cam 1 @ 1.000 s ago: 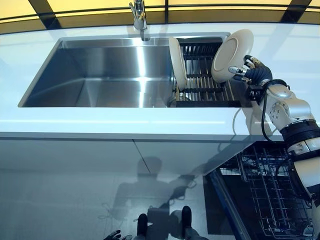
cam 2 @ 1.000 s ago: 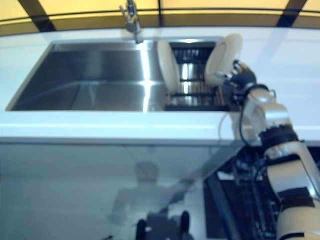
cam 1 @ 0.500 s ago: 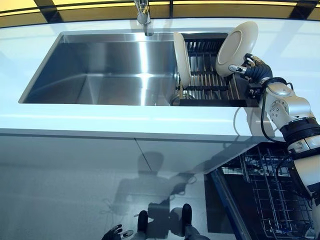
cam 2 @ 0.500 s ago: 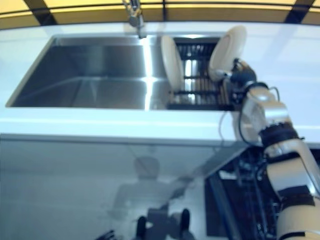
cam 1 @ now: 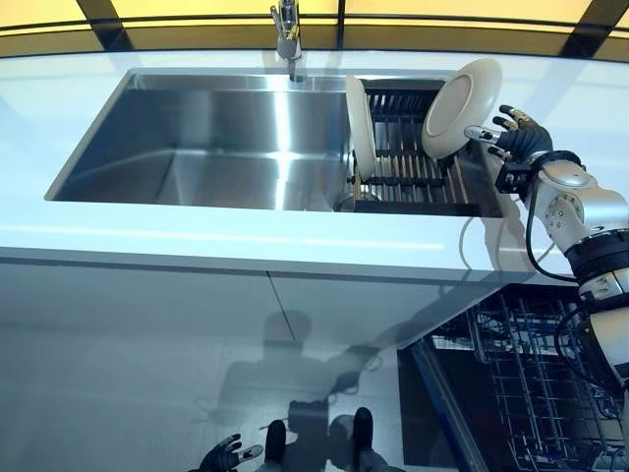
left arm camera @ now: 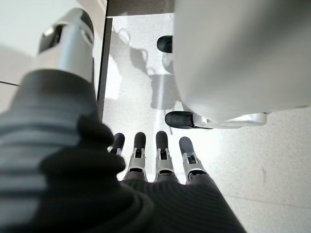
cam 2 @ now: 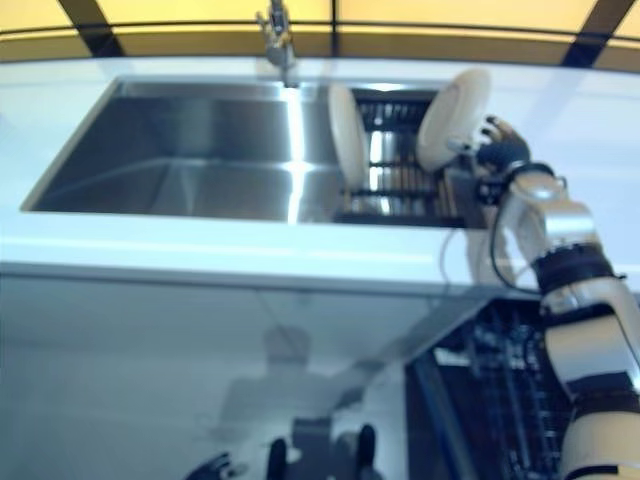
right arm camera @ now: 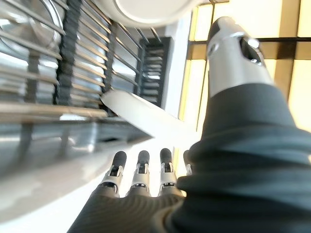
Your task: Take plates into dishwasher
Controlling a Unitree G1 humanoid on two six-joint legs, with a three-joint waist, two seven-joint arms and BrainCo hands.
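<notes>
While my right hand point(cam 1: 519, 138) sits beside the tilted plate point(cam 1: 460, 96), its fingers look spread and straight; from the wrist camera I see them extended under the plate's rim point(right arm camera: 146, 119), and I cannot tell whether they touch it. That plate leans at the right end of the dark drying rack point(cam 1: 413, 175) set in the right part of the steel sink point(cam 1: 197, 147). A second plate point(cam 1: 361, 126) stands on edge at the rack's left end. Below the counter point(cam 1: 246, 241), the dishwasher's wire basket point(cam 1: 536, 383) is pulled out. My left hand point(left arm camera: 160, 160) hangs low, fingers relaxed and holding nothing.
</notes>
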